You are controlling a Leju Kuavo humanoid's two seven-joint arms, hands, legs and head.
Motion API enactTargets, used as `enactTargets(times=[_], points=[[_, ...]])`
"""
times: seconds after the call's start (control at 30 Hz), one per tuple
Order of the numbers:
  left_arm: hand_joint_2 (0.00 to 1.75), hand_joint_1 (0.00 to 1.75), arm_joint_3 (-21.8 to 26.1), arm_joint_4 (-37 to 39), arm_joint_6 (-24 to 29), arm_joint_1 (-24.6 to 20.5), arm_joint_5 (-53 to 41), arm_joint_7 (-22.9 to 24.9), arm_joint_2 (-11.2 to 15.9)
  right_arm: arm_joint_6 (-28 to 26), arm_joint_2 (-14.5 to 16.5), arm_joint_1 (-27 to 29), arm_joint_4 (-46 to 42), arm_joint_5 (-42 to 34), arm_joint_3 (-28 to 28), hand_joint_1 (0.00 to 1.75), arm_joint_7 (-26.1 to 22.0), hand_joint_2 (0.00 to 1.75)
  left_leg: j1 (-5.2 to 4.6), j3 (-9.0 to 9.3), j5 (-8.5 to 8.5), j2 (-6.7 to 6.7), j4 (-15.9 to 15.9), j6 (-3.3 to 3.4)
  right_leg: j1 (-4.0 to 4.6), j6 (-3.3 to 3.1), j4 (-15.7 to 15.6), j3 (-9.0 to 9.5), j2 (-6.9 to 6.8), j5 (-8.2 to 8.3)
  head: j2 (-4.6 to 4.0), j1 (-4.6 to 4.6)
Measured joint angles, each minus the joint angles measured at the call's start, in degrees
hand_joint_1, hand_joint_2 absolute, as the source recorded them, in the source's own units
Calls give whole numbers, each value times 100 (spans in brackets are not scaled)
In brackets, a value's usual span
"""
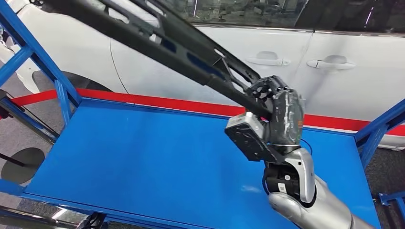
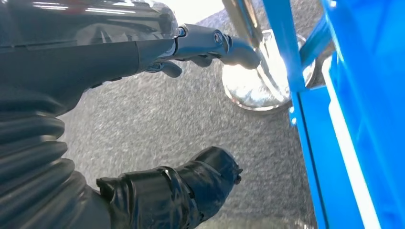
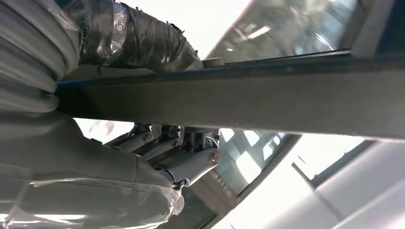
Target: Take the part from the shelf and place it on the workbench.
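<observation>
A long black part (image 1: 157, 43) slants from the upper left of the head view down to my right hand (image 1: 277, 112), which grips its lower end above the blue workbench (image 1: 143, 157). In the right wrist view the same part (image 3: 267, 95) runs as a dark bar between my thumb and fingers (image 3: 186, 162), with my right hand (image 3: 143, 143) wrapped round it. My left hand (image 2: 157, 143) hangs over the grey floor beside the bench's frame, fingers apart and holding nothing.
A white car (image 1: 296, 62) stands just behind the bench, past a red strip (image 1: 157, 102). Blue frame posts (image 1: 33, 62) rise at the bench's left and right (image 1: 377, 129) ends. A shiny round stand base (image 2: 258, 90) sits on the floor near my left hand.
</observation>
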Motion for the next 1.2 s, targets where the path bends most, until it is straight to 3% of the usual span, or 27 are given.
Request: enactTargets(times=[0.07, 0.17, 0.2, 0.23, 0.3, 0.37, 0.4, 0.53, 0.6, 0.67, 0.7, 0.73, 0.77, 0.83, 0.9, 0.97, 1.03, 1.1, 1.17, 1.2], points=[[175, 0, 33, 5, 5, 0, -3, 10, -10, -177, -3, 12, -209, -110, -81, 175, -40, 175, -7, -89, -183, 15, 243, -45, -41, -49, -89, 63, -9, 27, 0, -11], [175, 0, 92, 8, 15, 10, -4, 45, -15, -380, -3, 57, -466, -229, -152, 175, -60, 175, -1, -559, -619, 27, 1231, -90, -45, -87, -116, 96, -14, 28, -1, -20], [175, 0, 109, 9, 24, 22, -5, 66, -14, -432, -4, 80, -534, -272, -168, 175, -71, 175, 1, -675, -646, 28, 1436, -103, -45, -89, -111, 97, -11, 25, -1, -20], [175, 0, 123, 9, 38, 32, -7, 96, -14, -479, -4, 103, -601, -326, -188, 175, -90, 175, 4, -703, -566, 29, 1447, -112, -47, -91, -104, 98, -6, 22, -1, -20], [175, 0, 151, 10, 80, 37, -9, 172, -14, -543, -5, 139, -745, -450, -241, 175, -134, 175, 14, -467, -177, 31, 880, -110, -55, -75, -72, 100, 7, 6, 0, -21], [175, 0, 183, 10, 108, 31, -8, 243, -14, -560, -7, 162, -898, -606, -310, 175, -178, 175, 3, -151, 82, 25, 220, -84, -41, -34, -20, 83, 20, -21, -1, -20], [175, 0, 202, 10, 111, 31, -5, 274, -14, -561, -7, 174, -977, -750, -349, 175, -220, 175, -7, -75, 117, 21, 57, -64, -34, -7, 2, 68, 24, -25, -1, -19], [175, 0, 263, 12, 105, 47, -1, 353, -16, -579, -8, 278, -1243, -1769, -513, 175, -611, 175, -5, -59, 152, 19, -35, 54, -41, 86, 51, 30, 22, -64, -1, -18], [175, 0, 286, 13, 107, 40, -3, 372, -16, -583, -7, 329, -1352, -2064, -618, 175, -784, 175, 12, -68, 210, 32, -91, 138, -48, 130, 416, -107, 15, -372, -1, 5], [175, 0, 311, 13, 109, 34, -4, 386, -16, -583, -5, 370, -1438, -2127, -720, 175, -844, 175, 0, -107, 243, 44, -90, 178, -68, 162, 1111, -347, 11, -803, -1, 24], [175, 0, 330, 13, 109, 34, -5, 395, -16, -583, -4, 400, -1471, -2135, -766, 175, -855, 175, -4, -129, 255, 47, -83, 185, -79, 175, 1401, -433, 10, -927, -1, 24], [175, 0, 349, 13, 109, 34, -7, 405, -16, -583, -3, 433, -1502, -2138, -807, 175, -861, 175, -7, -151, 266, 50, -72, 185, -92, 183, 1532, -442, 9, -948, -1, 24], [175, 0, 365, 14, 109, 34, -10, 417, -16, -583, -3, 461, -1532, -2139, -848, 175, -868, 175, -7, -173, 276, 49, -56, 180, -105, 187, 1457, -353, 7, -868, -1, 25], [175, 0, 379, 14, 114, 31, -19, 445, -16, -583, -3, 485, -1603, -2139, -925, 175, -890, 175, -6, -215, 290, 43, -13, 162, -134, 185, 807, 67, 3, -578, -1, 25], [175, 0, 391, 14, 125, 21, -36, 482, -16, -584, -1, 493, -1698, -2135, -1006, 175, -920, 175, -16, -263, 317, 31, 20, 110, -119, 174, 201, 424, 7, -422, -1, 20], [175, 0, 406, 14, 142, 17, -54, 515, -15, -591, 2, 508, -1798, -2121, -1082, 175, -940, 175, -19, -304, 376, 22, 19, 22, -74, 146, 38, 476, 14, -393, -1, 16], [175, 0, 414, 15, 154, 31, -60, 528, -17, -605, 4, 522, -1865, -2109, -1120, 175, -946, 175, -4, -340, 402, 17, 20, -56, -80, 73, -4, 425, 7, -323, -1, 19], [175, 0, 414, 20, 157, 40, -61, 529, -27, -619, 7, 535, -1904, -2107, -1130, 175, -944, 175, 11, -459, 121, 23, 290, -99, -96, -24, -47, 360, -10, -222, -1, 6], [175, 0, 416, 23, 162, 37, -61, 532, -31, -625, 10, 550, -1955, -2093, -1139, 175, -944, 175, 17, -660, -398, 32, 958, -121, -78, -84, -46, 257, -23, -140, -1, -11], [175, 0, 418, 23, 166, 34, -61, 534, -29, -626, 13, 566, -1983, -2079, -1144, 175, -945, 175, 17, -734, -580, 32, 1295, -127, -65, -98, -36, 200, -28, -105, -1, -12]])
